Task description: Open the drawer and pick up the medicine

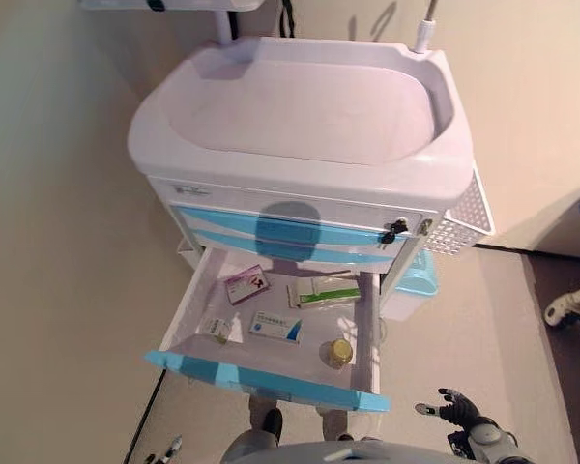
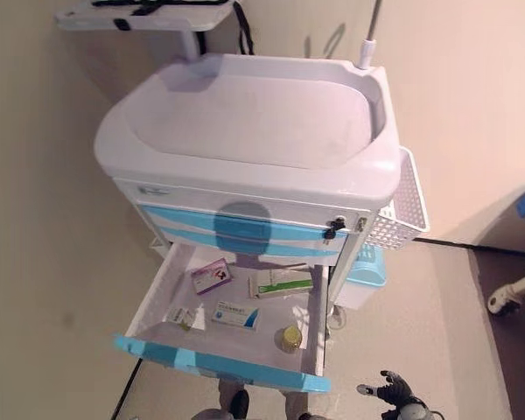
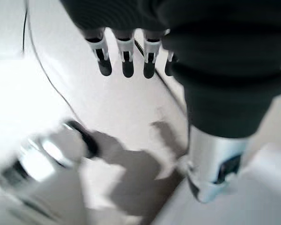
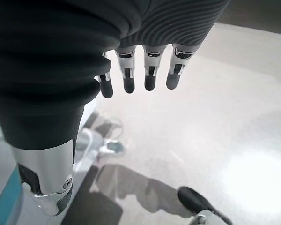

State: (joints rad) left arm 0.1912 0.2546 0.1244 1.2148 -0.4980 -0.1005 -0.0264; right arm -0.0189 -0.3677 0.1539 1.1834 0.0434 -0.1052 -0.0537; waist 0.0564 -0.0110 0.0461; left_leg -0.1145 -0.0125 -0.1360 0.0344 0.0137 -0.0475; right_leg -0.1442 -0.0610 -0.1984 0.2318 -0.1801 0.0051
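Drawer [image 1: 271,372] pulled open, medicine boxes [image 1: 275,327] lying flat inside, print illegible; right hand [image 1: 454,408] beside it and left hand [image 3: 126,56], both relaxed, empty.

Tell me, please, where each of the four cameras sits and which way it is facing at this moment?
Left eye view: on the head, looking down at the white cart and its open drawer; the right hand shows at lower right.
Right eye view: beside it, same scene; both share the cart, the drawer and the small yellow bottle.
Left wrist view: on the left wrist, looking along the open left hand at the floor.
Right wrist view: on the right wrist, open hand over the floor, beside the cart.
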